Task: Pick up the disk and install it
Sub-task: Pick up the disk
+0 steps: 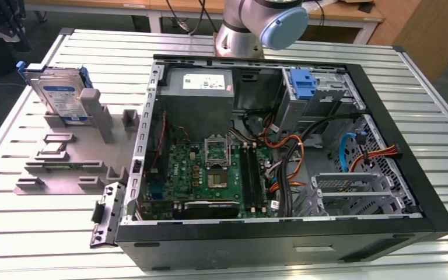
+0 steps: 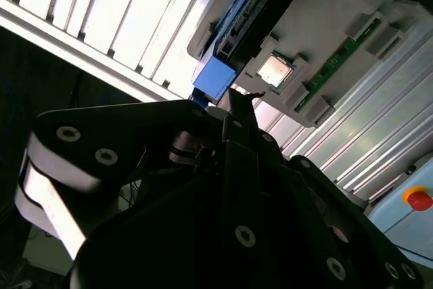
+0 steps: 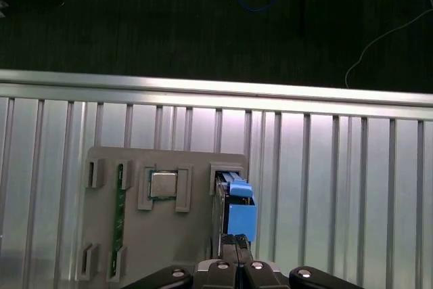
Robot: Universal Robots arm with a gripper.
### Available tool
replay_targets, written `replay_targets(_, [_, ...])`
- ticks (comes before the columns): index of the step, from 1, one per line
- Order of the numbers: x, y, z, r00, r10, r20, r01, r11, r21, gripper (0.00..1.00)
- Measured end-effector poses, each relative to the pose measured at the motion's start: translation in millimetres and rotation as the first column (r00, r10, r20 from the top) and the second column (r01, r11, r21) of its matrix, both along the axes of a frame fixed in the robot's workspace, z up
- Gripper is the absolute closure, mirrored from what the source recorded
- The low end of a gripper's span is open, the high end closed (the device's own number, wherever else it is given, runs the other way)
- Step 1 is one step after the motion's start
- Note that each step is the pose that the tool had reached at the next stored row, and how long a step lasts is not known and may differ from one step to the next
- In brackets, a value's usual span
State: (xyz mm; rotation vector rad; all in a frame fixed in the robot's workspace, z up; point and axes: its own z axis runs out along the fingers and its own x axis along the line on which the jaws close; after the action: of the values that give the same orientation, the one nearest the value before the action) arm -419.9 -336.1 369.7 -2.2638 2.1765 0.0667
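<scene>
1. Disk stood on edge in a slot at one end of the grey holder. Its label faced the exterior view and a blue frame ran round it.
2. That holder lay flat on the slatted metal table. The open computer case sat just beside the holder, on the exterior view's right.
3. Over the holder hung the arm's gripper, seen in both wrist views. Its two fingers were pressed together with nothing pinched between them.
4. In the first wrist view the fingertips sat right by the blue end of the disk. Whether they touched it could not be told.
5. The second wrist view gave the same story: gripper closed up, close to the blue corner of the disk in the holder.
6. A square chip rested in a pocket of the holder next to the disk's slot. A green memory stick lay in a slot of the holder on the chip's other side.
7. The arm's base rose at the case's far edge, well apart from the holder.
8. Inside the case, the grey power supply box sat on the side nearer the holder. The blue bracket sat in the drive bay on the side further from the holder.
9. The disk was in the holder, not yet lifted or installed.
</scene>
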Motion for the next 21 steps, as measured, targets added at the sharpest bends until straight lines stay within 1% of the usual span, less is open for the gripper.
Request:
replay_targets(10, [0.0,0.0,0.0,1.0,0.001,0.0,-0.001,1.0,0.0,0.9])
replay_targets(14, [0.0,0.0,-0.1,0.9999,0.01,0.0001,-0.01,0.9999,0.0,0.9])
replay_targets(16, [0.0,0.0,0.0,0.9997,0.024,0.0,-0.024,0.9997,0.0,0.9])
replay_targets(18, [0.0,0.0,0.0,0.9989,0.047,0.0,-0.047,0.9989,0.0,0.9])
replay_targets(21, [0.0,0.0,-0.1,0.9959,0.09,0.0001,-0.09,0.9959,0.0,0.9])
